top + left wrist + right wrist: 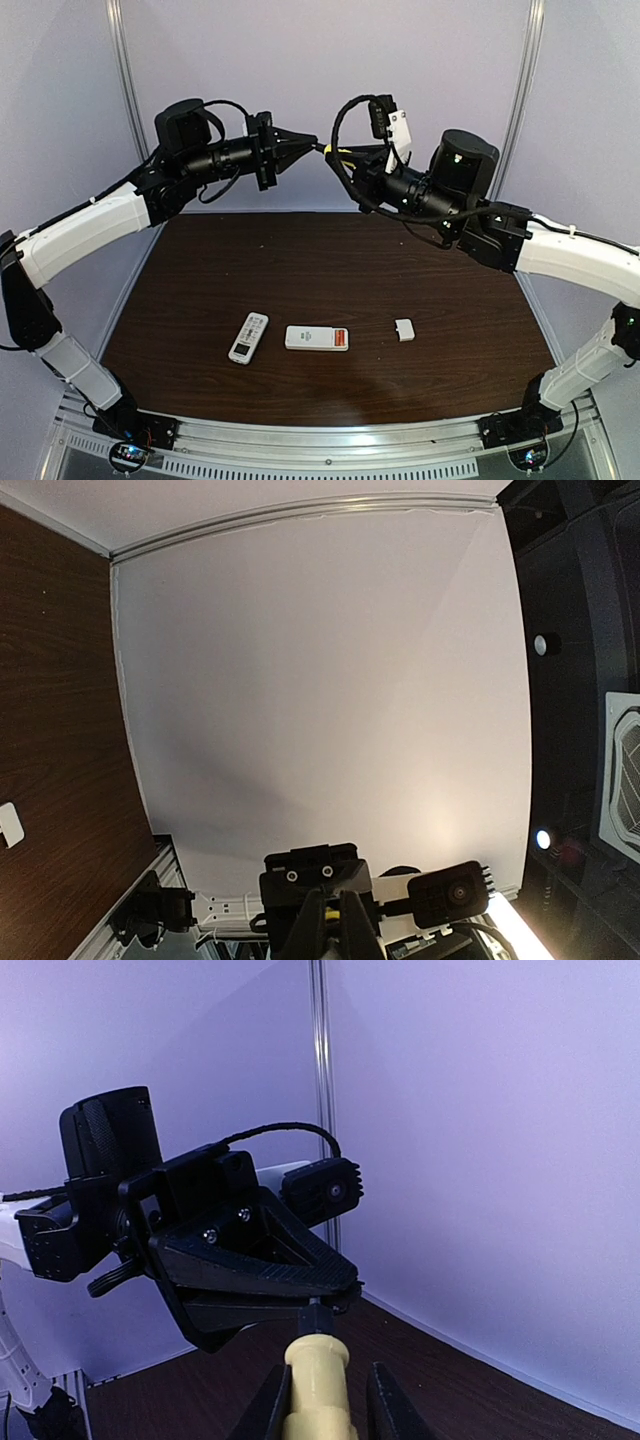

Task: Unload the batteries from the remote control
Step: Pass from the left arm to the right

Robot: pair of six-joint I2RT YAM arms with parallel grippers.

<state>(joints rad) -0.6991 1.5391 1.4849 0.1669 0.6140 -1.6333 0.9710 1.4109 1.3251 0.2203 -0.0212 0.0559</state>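
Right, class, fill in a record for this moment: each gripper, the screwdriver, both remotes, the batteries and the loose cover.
left gripper: raised over the table, shut on the shaft of the screwdriver
right gripper: raised, fingers either side of the yellow handle; grip unclear
face-up remote: flat on the table
face-down remote: beside it, compartment open
batteries: orange-red, in that compartment
white cover: loose, apart, on the right arm's side

Your top camera looks down from behind at the dark wooden table (300, 270), while your wrist cameras face each other closely, sharing the pale yellow screwdriver handle (317, 1385)
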